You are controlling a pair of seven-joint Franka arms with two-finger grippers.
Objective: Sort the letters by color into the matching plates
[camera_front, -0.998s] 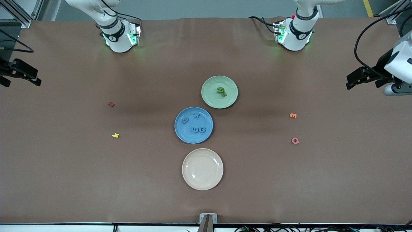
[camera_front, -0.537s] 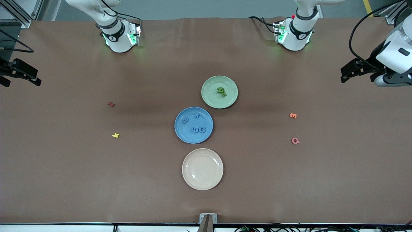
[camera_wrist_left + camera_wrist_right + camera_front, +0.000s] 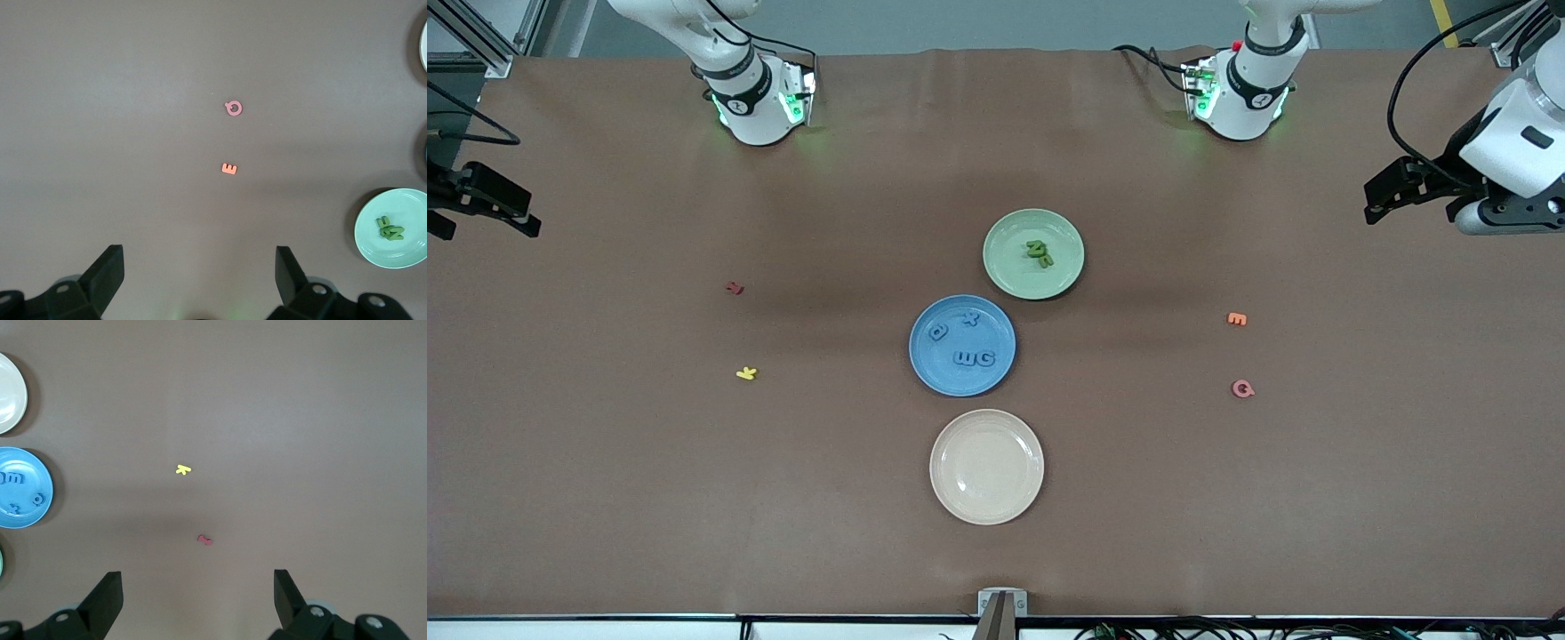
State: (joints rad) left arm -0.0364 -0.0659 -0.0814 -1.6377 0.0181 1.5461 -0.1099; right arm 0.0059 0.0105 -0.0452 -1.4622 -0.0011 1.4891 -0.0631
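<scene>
Centrally in the front view, three plates run in a diagonal line: the green plate [image 3: 1033, 253] highest, holding a clump of green letters [image 3: 1039, 252]; the blue plate [image 3: 962, 345] below, holding four blue letters [image 3: 972, 357]; the cream plate [image 3: 986, 466] lowest, bare. Sorting looks finished, since only the odd colours lie loose: red [image 3: 735, 287], yellow [image 3: 746, 373], orange [image 3: 1236, 318], pink [image 3: 1241, 388]. Left gripper [image 3: 1392, 189] at frame right and right gripper [image 3: 489, 206] at frame left hang with jaws spread and empty, apparently parked.

Robot lab: aluminium framing [image 3: 480, 36], cabled arms
</scene>
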